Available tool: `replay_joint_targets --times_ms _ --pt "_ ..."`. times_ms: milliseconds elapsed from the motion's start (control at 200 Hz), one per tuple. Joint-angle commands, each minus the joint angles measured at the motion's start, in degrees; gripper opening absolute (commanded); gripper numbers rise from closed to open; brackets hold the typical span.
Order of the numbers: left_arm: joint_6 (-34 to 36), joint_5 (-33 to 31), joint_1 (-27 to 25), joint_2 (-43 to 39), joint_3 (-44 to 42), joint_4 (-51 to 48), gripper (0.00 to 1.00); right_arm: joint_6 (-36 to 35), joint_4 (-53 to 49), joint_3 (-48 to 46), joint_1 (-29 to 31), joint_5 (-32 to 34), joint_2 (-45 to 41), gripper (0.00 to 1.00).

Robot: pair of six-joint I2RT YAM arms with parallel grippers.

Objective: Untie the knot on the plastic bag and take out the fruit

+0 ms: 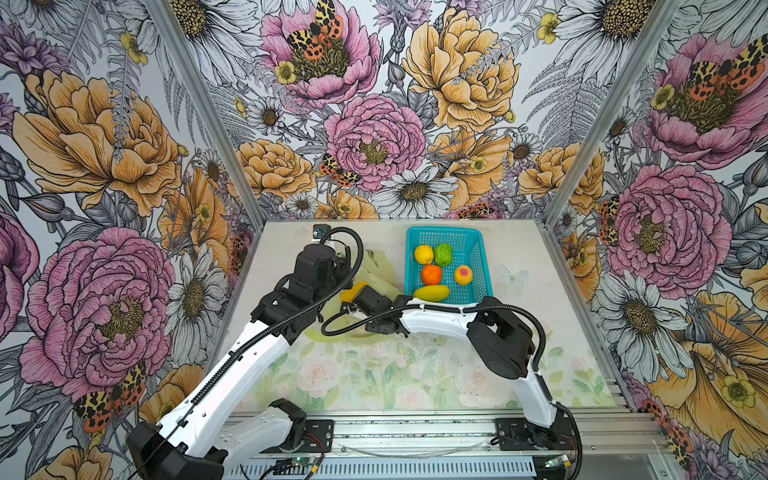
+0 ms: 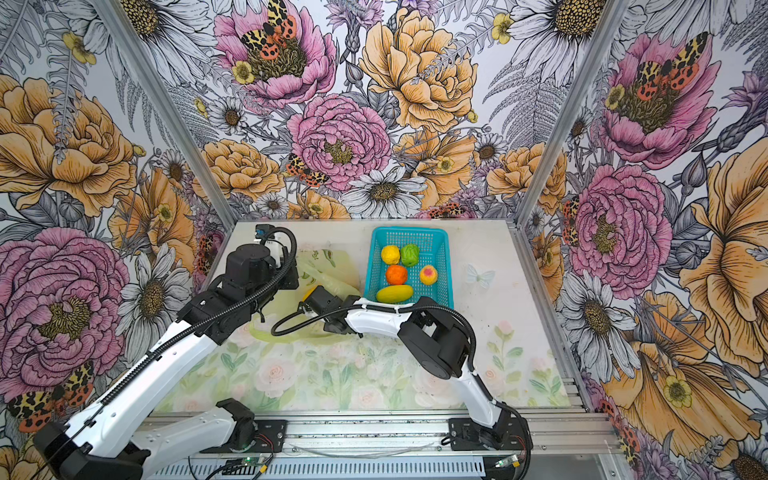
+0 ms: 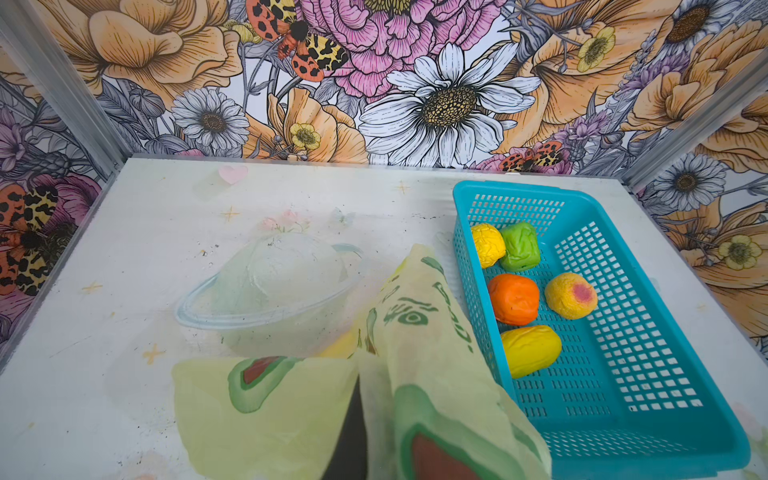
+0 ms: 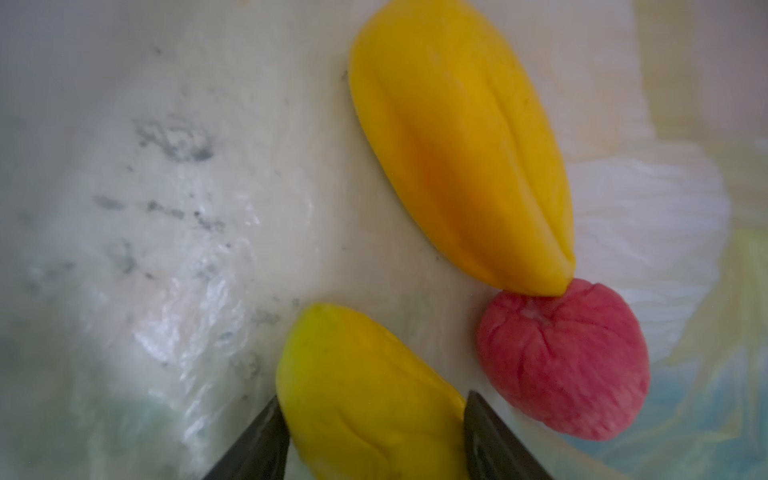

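The plastic bag point(image 1: 376, 270) point(image 2: 328, 270) lies left of the basket. My left gripper point(image 3: 351, 432) is shut on the bag's film point(image 3: 415, 332), which drapes over its jaws. My right gripper point(image 4: 372, 411) point(image 1: 351, 297) reaches inside the bag, its two fingers closing on either side of a long yellow fruit point(image 4: 357, 365). A second long yellow fruit point(image 4: 457, 145) and a pink-red one point(image 4: 565, 361) lie in the bag beyond it. The knot is out of view.
A turquoise basket point(image 1: 449, 232) point(image 3: 623, 374) at the back right holds several fruits: round yellow point(image 1: 424, 254), green point(image 1: 443, 254), orange point(image 1: 432, 275), peach point(image 1: 463, 275) and long yellow point(image 1: 432, 293). Flowered walls close in three sides, and a metal rail point(image 1: 415, 432) runs along the front.
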Motion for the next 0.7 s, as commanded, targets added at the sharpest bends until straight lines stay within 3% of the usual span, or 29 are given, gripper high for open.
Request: replay_joint_targets --times_ms 0,225,691 --pt "-0.8 0.9 -0.4 -1.4 0.0 0.3 0.00 0.2 -1.7 1.5 -0.3 2.8 2.9 0.56" --pt "-0.8 0.8 -0.5 -1.5 0.0 0.3 0.00 2.0 -1.4 2.3 -0.3 3.5 1.0 0.29" --pt "-0.8 0.7 -0.4 -1.2 0.1 0.3 0.00 2.1 13.5 -11.4 2.9 -3.8 -15.0 0.12"
